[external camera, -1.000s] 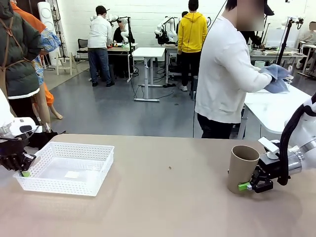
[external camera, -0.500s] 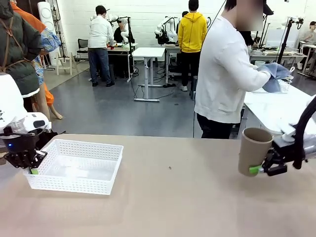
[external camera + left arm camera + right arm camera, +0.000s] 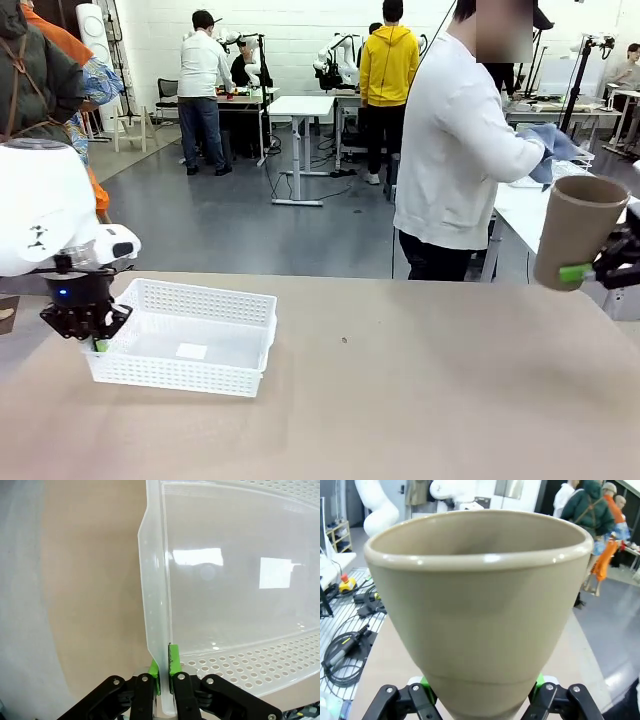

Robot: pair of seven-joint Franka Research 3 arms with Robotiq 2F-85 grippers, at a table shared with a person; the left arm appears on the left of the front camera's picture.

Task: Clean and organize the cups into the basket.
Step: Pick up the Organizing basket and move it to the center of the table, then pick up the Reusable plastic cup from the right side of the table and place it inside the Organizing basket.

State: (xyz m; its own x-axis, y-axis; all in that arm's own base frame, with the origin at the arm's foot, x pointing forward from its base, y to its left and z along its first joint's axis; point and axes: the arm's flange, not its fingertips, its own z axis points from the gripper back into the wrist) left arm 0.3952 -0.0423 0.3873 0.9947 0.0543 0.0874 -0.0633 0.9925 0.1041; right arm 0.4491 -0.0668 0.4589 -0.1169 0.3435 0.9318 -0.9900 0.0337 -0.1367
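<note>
Left gripper (image 3: 99, 343) pinches the basket (image 3: 180, 374) rim on the counter (image 3: 400, 410). Right gripper (image 3: 582, 272) clasps a tan cup (image 3: 580, 222) aloft.

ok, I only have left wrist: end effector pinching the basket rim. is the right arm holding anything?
Observer: Yes. The right end effector holds a tan cup near its base, lifted off the table at the far right of the front view.
Operator: cup upright?
Observer: Mouth up, leaning slightly.
Operator: and where's my basket on the table?
Observer: The basket is toward the table's left side, with the left end effector at its left end.
</note>
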